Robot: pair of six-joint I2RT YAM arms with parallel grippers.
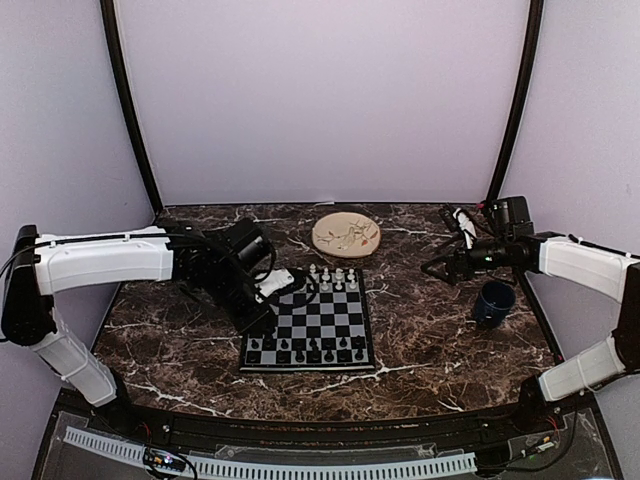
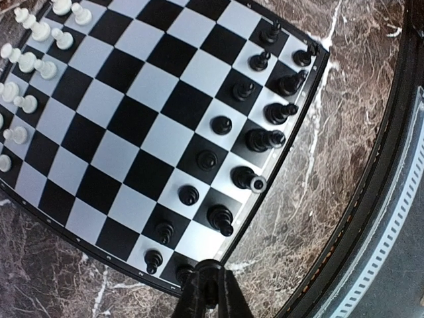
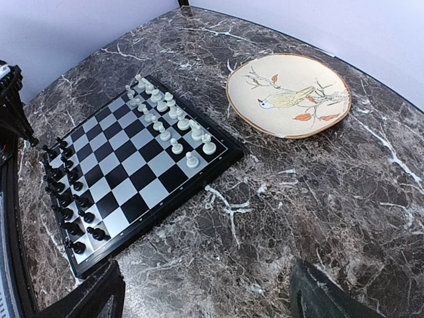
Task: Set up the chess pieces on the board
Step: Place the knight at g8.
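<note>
Black and pale grey checks, flat and smooth with a dark border, make up the board (image 1: 310, 318), which lies in the middle of the veined brown marble counter (image 1: 430, 340); the chess pieces stand on it in two bands, the black pieces (image 2: 264, 139) glossy, turned and knobbed along the near edge, the white pieces (image 1: 332, 278) small and rounded along the far edge, and the squares between them are bare; the left hand (image 2: 209, 271) sits right at the board's near-left corner, its dark fingers pressed together to a point just beside the corner piece; whether anything is pinched there cannot be told; from that tip the black back rank runs straight away along the board's edge, so that line is probably the axis any coming nudge or placement turns on; one light square next to the corner looks empty, though the angle makes this uncertain; the right hand (image 3: 207, 281) hangs well apart over the right of the counter, fingers spread wide and holding nothing, with the board off to its left, a round beige plate (image 1: 346, 235) painted with a bird beyond, and a dark blue mug (image 1: 493, 302) near it; the left arm is plainly the nearer to the black rows; the pieces are tiny and close-set, so a tight fingertip approach seems called for.
</note>
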